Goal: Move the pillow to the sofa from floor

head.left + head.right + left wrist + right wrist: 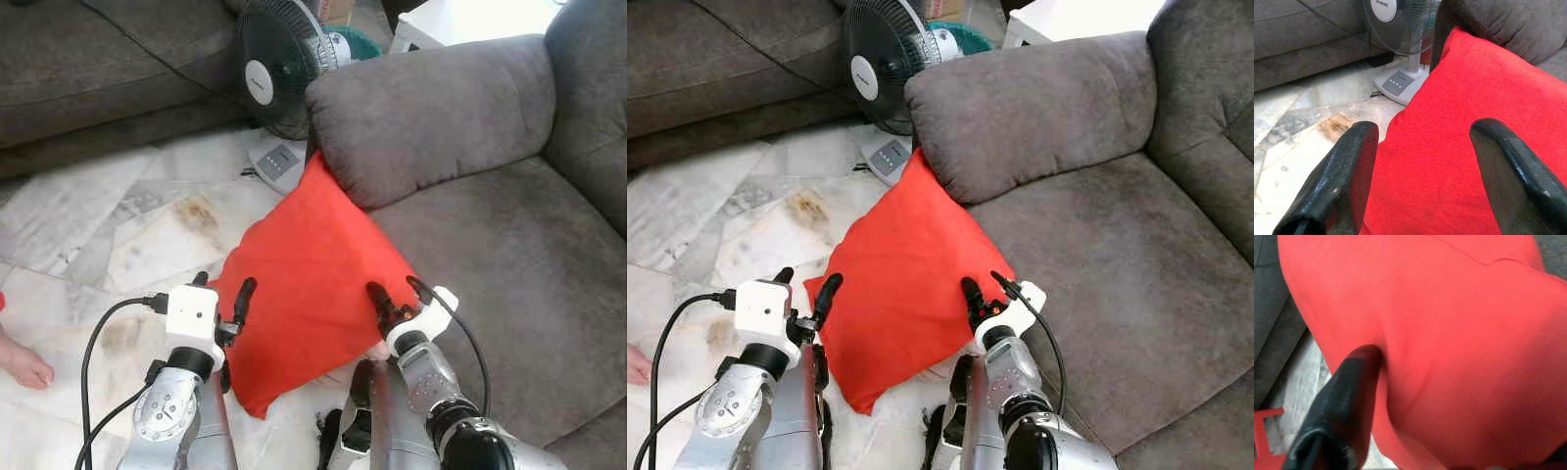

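Both tools are bracketing the square red fabric pillow (306,284) for a two-sided lift.
Left tool (223,299) is spread at the centre-left edge; right tool (380,305) is pressing centre-right, fingers spread open, below the grey upholstered sofa (500,225).

Counting now: 1 red pillow (309,284), 2 grey sofas showing, one at right (509,255), one along the back (108,69). 1 fan (279,69), 2 grippers, left (223,294) & right (392,299). 1 bare foot (22,364) w/ person standing by.

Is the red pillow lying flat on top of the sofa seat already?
No, the red pillow leans against the front of the sofa beside the armrest, its lower corner hanging down by the tiled floor, not on the seat.
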Controlling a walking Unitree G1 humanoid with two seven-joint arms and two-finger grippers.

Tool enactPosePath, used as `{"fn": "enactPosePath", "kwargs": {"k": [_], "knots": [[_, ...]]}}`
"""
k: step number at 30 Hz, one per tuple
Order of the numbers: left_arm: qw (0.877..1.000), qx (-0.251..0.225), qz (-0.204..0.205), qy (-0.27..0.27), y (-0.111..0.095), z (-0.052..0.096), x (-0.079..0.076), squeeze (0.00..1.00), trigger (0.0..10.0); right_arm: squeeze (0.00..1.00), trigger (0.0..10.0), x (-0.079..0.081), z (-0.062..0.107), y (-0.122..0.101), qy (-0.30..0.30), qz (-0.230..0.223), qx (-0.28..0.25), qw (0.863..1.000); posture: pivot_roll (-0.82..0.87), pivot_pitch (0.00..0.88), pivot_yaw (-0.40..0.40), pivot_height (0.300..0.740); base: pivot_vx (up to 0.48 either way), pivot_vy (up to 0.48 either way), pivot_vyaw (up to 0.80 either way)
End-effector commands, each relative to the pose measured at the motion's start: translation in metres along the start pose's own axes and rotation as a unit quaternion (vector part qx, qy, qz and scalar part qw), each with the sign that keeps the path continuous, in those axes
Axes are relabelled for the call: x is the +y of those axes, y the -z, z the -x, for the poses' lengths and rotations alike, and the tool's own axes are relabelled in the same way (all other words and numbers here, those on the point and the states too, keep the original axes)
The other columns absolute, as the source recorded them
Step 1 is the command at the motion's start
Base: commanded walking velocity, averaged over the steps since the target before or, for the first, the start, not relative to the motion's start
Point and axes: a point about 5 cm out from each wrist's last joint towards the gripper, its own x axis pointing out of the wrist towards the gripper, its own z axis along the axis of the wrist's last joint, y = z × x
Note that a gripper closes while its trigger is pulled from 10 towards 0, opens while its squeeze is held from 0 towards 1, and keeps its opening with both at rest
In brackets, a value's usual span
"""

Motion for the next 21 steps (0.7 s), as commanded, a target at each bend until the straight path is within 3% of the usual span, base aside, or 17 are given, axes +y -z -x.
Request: {"fn": "enactPosePath", "kwargs": {"k": [1,21], "knots": [[1.0,0.008,0.005,0.0,0.0014,0.0024,-0.0026,0.0,10.0,0.0,0.0,-0.0044,0.0025,-0.0011,0.005,-0.007,-0.008,1.0,0.37,0.306,-0.181,0.585,0.0,0.0,0.0],[1.0,0.01,0.007,-0.001,0.0013,-0.0018,-0.0029,0.0,10.0,0.0,0.0,-0.0008,0.0016,0.0018,-0.006,0.02,0.007,1.0,0.35,0.297,-0.183,0.585,0.0,0.0,0.0]]}}
